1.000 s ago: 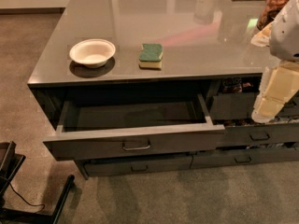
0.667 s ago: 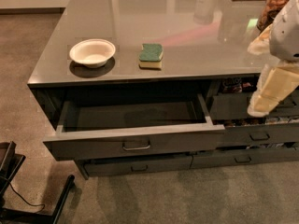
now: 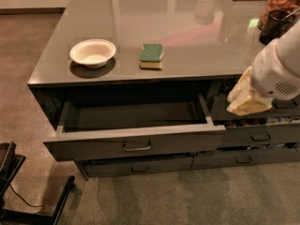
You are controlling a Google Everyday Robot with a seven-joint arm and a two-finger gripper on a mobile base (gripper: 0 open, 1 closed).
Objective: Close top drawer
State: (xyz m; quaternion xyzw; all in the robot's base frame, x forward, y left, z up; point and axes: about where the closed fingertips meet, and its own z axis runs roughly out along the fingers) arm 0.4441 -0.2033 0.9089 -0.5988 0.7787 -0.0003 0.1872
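The top drawer (image 3: 136,143) is a wide dark-grey drawer pulled far out from under the counter, and its inside looks empty. Its small metal bar handle (image 3: 137,146) sits at the middle of the front panel. Below it a similar drawer front (image 3: 138,167) is closed. My gripper (image 3: 247,99), pale yellow on a white arm (image 3: 281,69), hangs at the right. It is just beyond the drawer's right front corner, in front of the neighbouring stack and apart from the drawer.
On the grey countertop (image 3: 187,36) stand a white bowl (image 3: 93,53) and a green sponge (image 3: 152,56). Jars (image 3: 281,8) stand at the back right. The neighbouring stack's dark drawers (image 3: 260,136) are at the right. A black chair base (image 3: 18,191) is on the floor at lower left.
My arm and gripper have moved left and a little down, closer to the drawer's right front corner. The drawer has not moved.
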